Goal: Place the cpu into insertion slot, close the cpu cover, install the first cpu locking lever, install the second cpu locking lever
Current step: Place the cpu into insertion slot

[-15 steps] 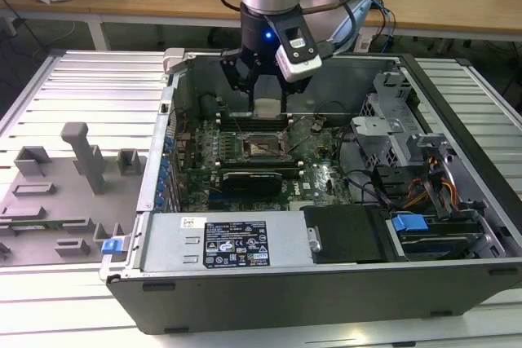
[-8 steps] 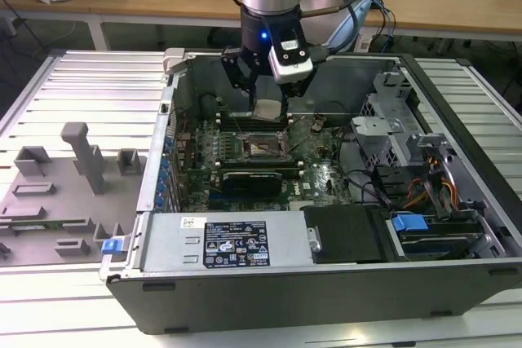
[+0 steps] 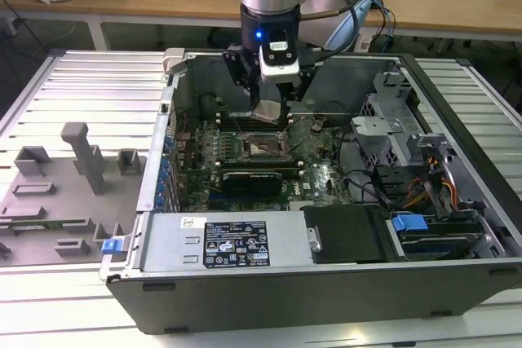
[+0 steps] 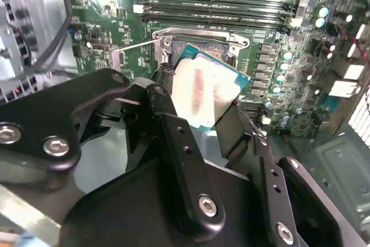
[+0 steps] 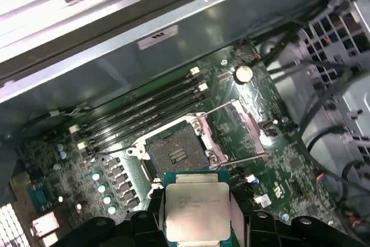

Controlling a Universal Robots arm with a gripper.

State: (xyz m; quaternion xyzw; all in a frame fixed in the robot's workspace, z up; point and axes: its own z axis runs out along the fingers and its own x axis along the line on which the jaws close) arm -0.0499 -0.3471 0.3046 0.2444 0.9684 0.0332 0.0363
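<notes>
We have the gripper pinching the cpu by two opposite edges, its metal top facing up. It hangs in the air inside the open case, clear of the board and not yet seated. The slot lies uncovered just below the cpu and a little ahead of it. In the first wrist view the chip's edges run roughly parallel to the slot's rim, so we judge the two nearly squared up.

The cpu, a flat square chip with a silver-grey top and green edge, hangs tilted just above the empty insertion slot. The cpu cover, a thin metal frame, lies swung open beside the slot.
</notes>
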